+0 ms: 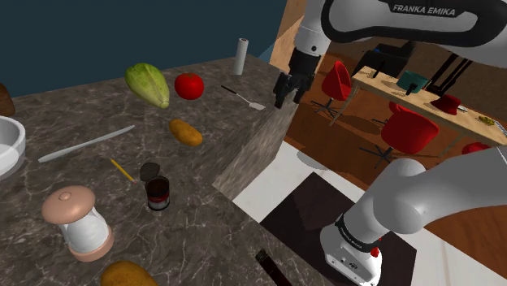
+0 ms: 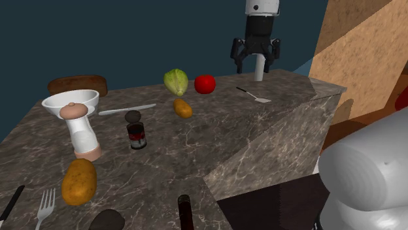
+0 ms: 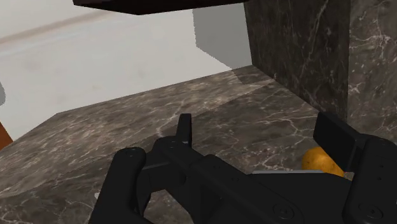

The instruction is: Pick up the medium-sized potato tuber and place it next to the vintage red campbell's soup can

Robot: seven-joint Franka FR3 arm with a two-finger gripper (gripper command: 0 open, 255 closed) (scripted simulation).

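Shoulder view coverage: the gripper [image 1: 288,97] is seen raised above the corner of the marble counter [image 1: 219,203], its fingers held apart with nothing between them. The potato [image 1: 185,132] is found lying on the counter, lower than the gripper and well apart from it, toward that view's left. The soup can [image 1: 158,193] is set upright farther from the gripper than the potato, and the two are kept apart. A small utensil [image 1: 244,97] is laid on the counter near the gripper. In the wrist view the potato [image 3: 321,160] is glimpsed beyond one finger.
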